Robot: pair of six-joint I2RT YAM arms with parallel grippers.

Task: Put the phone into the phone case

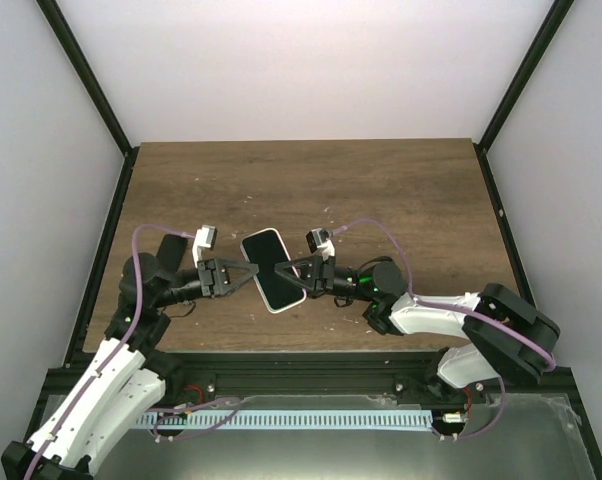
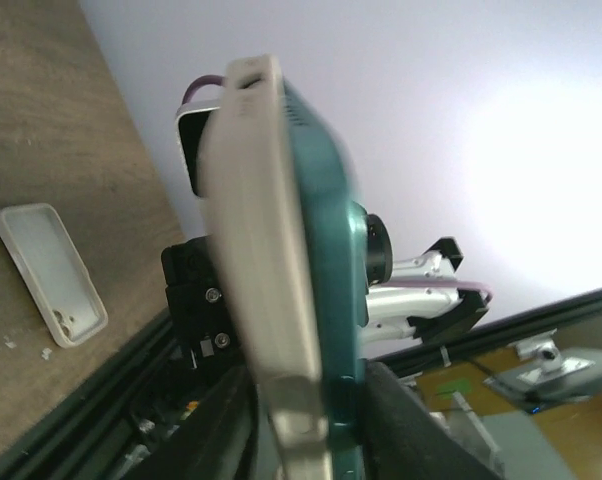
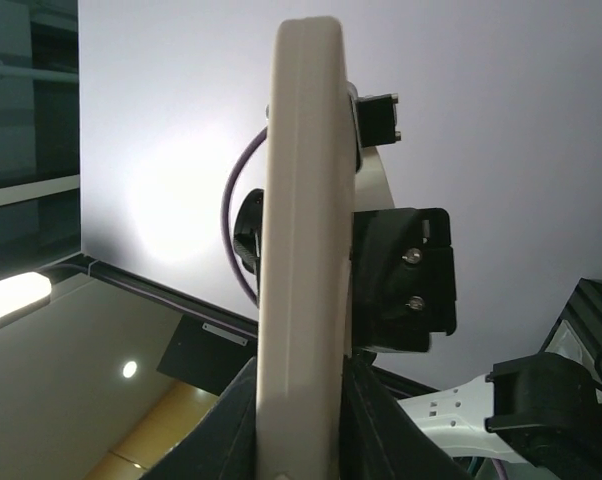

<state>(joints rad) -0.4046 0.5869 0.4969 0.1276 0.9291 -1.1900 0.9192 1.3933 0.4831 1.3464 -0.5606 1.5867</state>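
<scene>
Top external view: one black phone [image 1: 271, 268], rimmed by one cream phone case [image 3: 299, 250], is held up over the wooden bench [image 1: 401, 190] between my left arm [image 1: 106, 380] and right arm [image 1: 436, 315]. A second case [image 2: 51, 272], also cream, lies flat on the bench, well apart from the fingers. In both wrist views the held case stands edge-on and blocks only a narrow strip of what lies beyond. My right fingers [image 3: 236, 425] are clamped on its edge. My left fingers [image 2: 224, 425] flank the opposite edge; I cannot tell whether they grip.
</scene>
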